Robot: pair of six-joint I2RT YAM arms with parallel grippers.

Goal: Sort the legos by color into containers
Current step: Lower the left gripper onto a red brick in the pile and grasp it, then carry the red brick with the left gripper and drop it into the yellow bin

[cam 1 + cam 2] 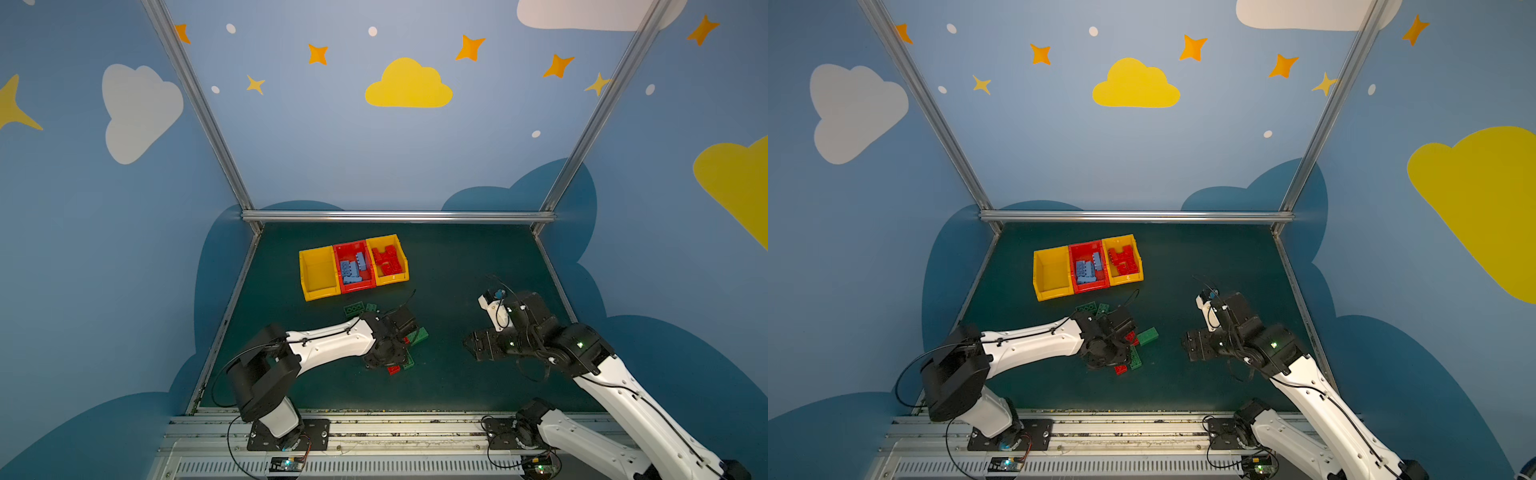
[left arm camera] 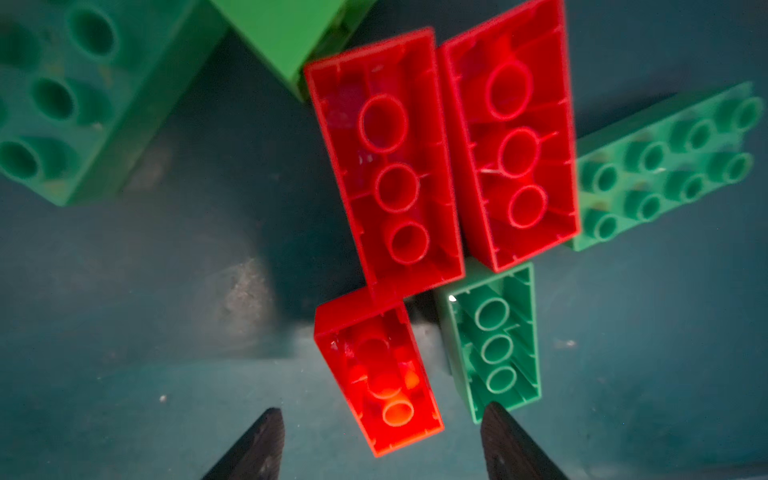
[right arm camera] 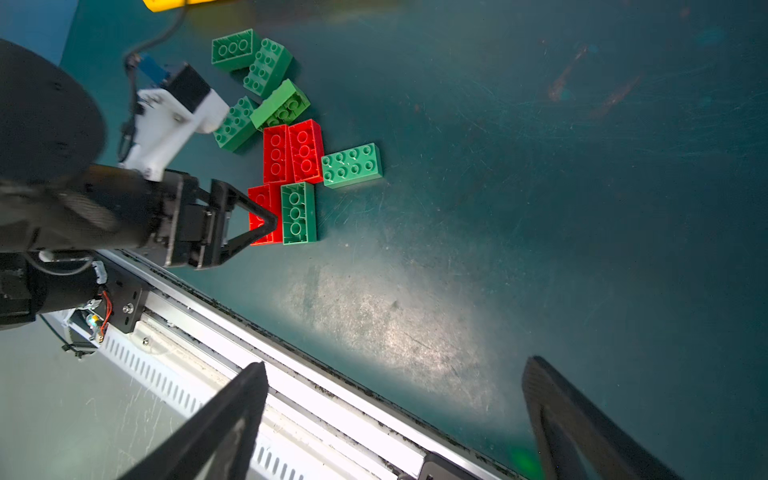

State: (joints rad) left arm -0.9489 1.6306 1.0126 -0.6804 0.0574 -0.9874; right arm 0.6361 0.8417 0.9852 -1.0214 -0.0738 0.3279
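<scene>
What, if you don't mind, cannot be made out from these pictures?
- Loose legos: in both top views the left arm covers most of the pile.
- Red legos in the right-hand yellow container: too small and heaped to count.
- A yellow container in the right wrist view: cut off at the edge; which one, unclear.
- Left gripper: left wrist view shows only its fingertips.

Dim, even light in both top views; frame posts (image 1: 199,104) at eleven and one o'clock splay from wide-angle distortion. The left wrist view blurs a green brick (image 2: 83,95); glare whitens the worktop (image 3: 395,316) in the right wrist view.
</scene>
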